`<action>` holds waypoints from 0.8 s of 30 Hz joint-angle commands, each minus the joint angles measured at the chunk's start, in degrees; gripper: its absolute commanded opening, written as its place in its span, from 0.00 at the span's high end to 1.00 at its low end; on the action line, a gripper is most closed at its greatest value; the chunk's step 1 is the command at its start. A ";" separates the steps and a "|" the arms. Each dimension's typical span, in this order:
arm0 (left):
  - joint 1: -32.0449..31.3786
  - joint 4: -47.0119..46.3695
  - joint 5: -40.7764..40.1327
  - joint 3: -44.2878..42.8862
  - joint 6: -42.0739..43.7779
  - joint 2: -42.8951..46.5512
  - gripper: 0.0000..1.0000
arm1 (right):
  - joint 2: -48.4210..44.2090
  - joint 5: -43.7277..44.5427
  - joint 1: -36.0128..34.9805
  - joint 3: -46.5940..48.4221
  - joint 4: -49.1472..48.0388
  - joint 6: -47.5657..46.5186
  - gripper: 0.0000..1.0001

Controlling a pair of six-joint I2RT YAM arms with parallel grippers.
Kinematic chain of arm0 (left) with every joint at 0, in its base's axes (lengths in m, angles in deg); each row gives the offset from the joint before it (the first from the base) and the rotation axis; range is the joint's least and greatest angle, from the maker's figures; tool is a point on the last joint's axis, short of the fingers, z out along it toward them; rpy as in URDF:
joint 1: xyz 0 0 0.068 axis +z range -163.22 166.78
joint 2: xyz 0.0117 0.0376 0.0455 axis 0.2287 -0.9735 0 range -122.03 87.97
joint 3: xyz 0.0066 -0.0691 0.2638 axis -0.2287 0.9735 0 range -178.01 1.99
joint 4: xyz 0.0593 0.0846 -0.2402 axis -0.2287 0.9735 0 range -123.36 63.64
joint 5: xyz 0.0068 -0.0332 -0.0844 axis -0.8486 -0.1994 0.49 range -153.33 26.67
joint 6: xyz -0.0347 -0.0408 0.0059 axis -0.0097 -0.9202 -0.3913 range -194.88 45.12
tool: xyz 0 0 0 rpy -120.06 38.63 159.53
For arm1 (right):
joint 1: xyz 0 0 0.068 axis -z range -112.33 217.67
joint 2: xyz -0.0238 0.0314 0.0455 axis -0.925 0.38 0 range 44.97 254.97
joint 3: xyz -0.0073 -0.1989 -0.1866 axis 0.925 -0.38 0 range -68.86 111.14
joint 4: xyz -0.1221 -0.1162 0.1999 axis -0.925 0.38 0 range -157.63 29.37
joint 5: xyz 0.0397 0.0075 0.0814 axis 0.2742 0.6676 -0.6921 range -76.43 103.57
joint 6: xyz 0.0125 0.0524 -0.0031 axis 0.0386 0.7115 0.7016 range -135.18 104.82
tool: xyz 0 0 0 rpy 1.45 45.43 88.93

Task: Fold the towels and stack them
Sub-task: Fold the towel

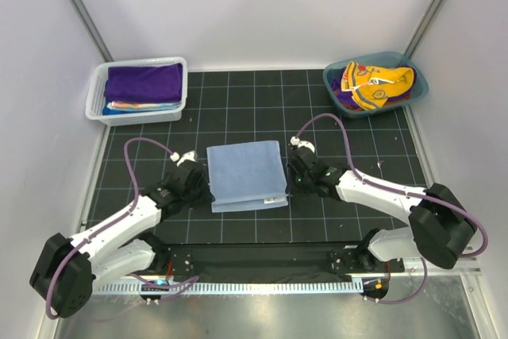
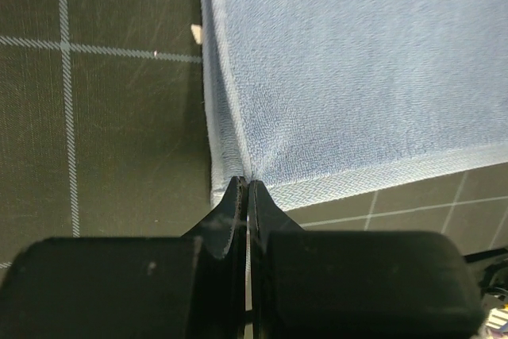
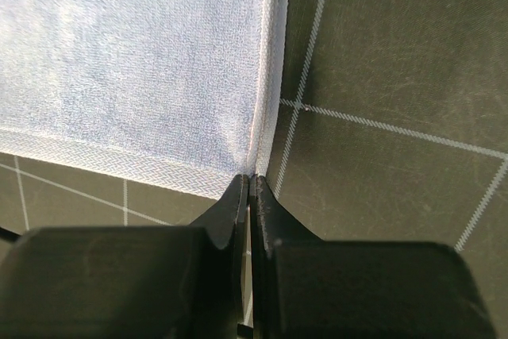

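Note:
A light blue towel [image 1: 246, 175] lies folded flat in the middle of the black grid mat. My left gripper [image 1: 209, 191] is at its left edge near the front corner. The left wrist view shows that gripper [image 2: 245, 182] shut on the towel [image 2: 357, 69], the cloth puckering into the tips. My right gripper [image 1: 288, 187] is at the right edge near the front corner. In the right wrist view this gripper [image 3: 250, 179] is likewise shut on the towel's [image 3: 127, 61] hem. A purple towel [image 1: 144, 82] tops a folded stack. Yellow-orange towels [image 1: 379, 85] lie crumpled.
The white mesh basket [image 1: 97, 93] with the folded stack stands at the back left. The teal tub [image 1: 421, 89] with the crumpled towels stands at the back right. The mat [image 1: 238, 117] ends at white walls at the back and on both sides.

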 commanded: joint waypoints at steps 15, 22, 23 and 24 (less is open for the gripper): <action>-0.50 -3.29 -1.38 3.05 -1.62 -3.23 0.93 | 2.85 2.10 -2.86 -3.77 -3.73 1.30 0.87; -0.51 5.23 -3.30 -2.82 -0.22 2.04 0.67 | -2.07 5.08 -2.86 -0.53 2.76 -0.54 0.56; -0.51 7.33 -4.10 -5.19 0.22 2.92 0.65 | -2.77 6.31 -2.77 1.39 3.65 -1.07 0.52; -0.51 8.22 -5.06 -6.86 0.48 2.84 0.63 | -2.60 6.84 -2.42 2.54 4.26 -1.85 0.50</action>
